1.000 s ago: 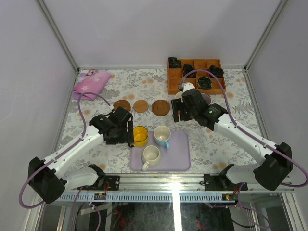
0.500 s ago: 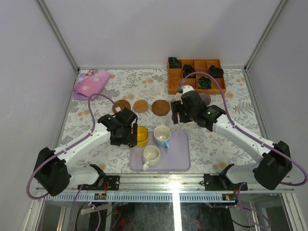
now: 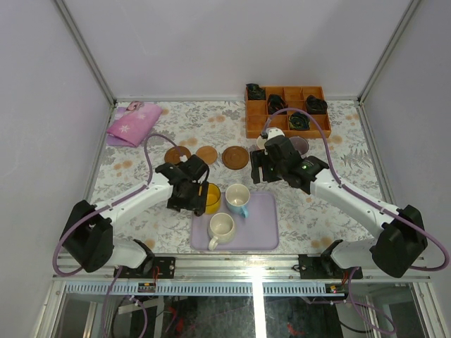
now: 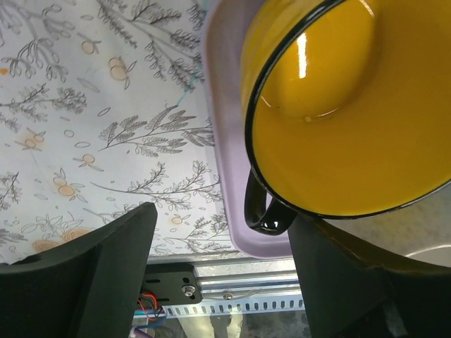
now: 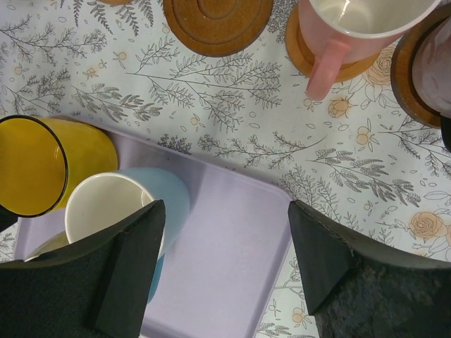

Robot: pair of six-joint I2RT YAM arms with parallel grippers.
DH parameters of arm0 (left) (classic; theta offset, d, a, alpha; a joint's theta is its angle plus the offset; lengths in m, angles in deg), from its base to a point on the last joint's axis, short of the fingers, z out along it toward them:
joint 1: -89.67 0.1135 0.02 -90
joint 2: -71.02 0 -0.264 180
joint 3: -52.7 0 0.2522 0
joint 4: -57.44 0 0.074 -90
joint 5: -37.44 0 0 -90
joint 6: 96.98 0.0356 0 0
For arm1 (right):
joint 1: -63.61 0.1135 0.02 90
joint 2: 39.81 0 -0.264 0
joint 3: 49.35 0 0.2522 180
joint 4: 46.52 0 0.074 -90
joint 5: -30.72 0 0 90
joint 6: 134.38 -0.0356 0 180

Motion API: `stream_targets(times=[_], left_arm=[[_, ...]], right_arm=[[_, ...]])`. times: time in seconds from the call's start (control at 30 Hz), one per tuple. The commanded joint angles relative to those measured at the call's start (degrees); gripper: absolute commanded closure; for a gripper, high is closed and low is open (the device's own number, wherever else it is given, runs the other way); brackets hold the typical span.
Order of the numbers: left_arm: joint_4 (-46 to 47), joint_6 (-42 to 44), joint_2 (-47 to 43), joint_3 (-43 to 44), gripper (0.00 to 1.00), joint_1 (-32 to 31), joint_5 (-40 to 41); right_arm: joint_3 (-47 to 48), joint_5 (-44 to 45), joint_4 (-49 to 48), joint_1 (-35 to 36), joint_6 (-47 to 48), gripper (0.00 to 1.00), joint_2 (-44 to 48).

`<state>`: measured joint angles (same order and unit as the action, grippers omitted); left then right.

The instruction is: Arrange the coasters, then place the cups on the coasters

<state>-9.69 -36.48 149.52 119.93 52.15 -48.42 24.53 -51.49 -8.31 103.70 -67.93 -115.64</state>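
Pale bare walls (image 3: 232,42) — floral tablecloth (image 3: 204,120)

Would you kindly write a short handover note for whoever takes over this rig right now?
Left end effector: open around the handle of the yellow ceramic cup, not gripping.
Right end effector: open, empty, just behind the flat lavender tray.
Done: five round brown wooden coasters laid out; pink cup and greyish-purple cup sit on two.
Left: yellow, light blue cup and cream-white cup on the tray go onto the three bare coasters.

Three cups (image 3: 237,199) on the tray (image 3: 261,229), coasters (image 3: 207,155) behind — box (image 3: 256,127) far right
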Motion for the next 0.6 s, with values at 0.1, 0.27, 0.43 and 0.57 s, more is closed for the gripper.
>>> stream_targets(times=[0.1,0.27,0.43,0.57], left_arm=[[8.8,3.8,0.7,2.2,0.31,-0.3,-2.2],[11.4,3.9,0.5,-0.1,0.41,-0.3,-4.2],[12.9,3.5,0.7,-1.7,0.87,-0.9,-6.0],[12.8,3.0,0.9,-2.2,0.98,-1.2,-6.0]], right_arm=[[0.5,-0.8,-2.3,0.4,-0.3,0.21,-0.8],[0.4,-1.1,-2.3,0.4,-0.8,0.21,-1.0],[0.2,-1.7,-2.3,0.4,-1.5,0.21,-1.1],[0.3,-1.6,-2.0,0.4,-1.7,0.2,-1.2]])
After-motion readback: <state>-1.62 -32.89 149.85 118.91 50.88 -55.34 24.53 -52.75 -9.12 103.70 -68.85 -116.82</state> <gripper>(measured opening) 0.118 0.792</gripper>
